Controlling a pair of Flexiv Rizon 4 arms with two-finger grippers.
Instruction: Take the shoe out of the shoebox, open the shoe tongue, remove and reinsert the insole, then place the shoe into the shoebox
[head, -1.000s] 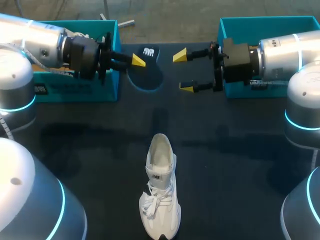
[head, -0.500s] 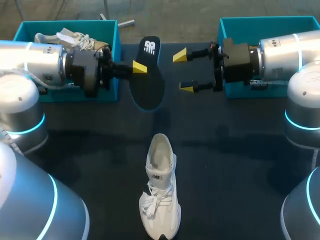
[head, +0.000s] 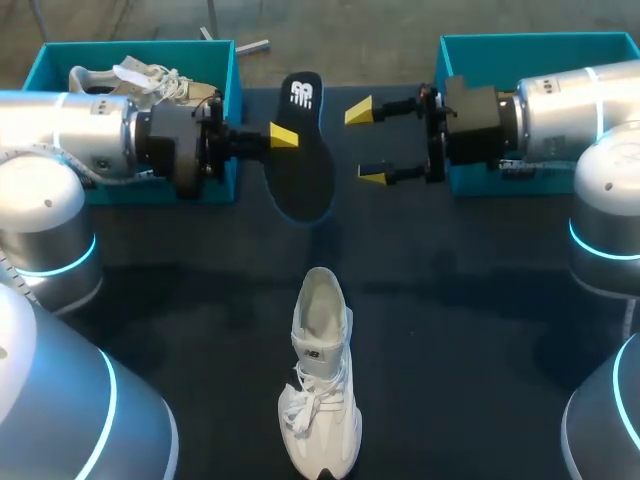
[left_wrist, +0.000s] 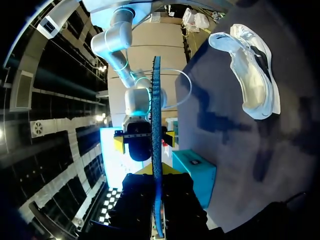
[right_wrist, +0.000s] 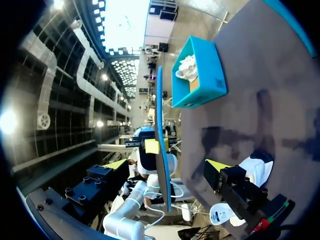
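At L gripper (head: 283, 136): thin blk insole (head: 306, 172).

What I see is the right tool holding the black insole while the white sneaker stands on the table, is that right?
Not quite. The head view shows the left tool shut on the black insole, not the right tool, which is open beside it. The white sneaker does stand on the table.

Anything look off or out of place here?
Only the black insole: it's out of the white shoe, clamped in the left hand and facing the open right hand. That fits the task. Nothing looks spilled or damaged.
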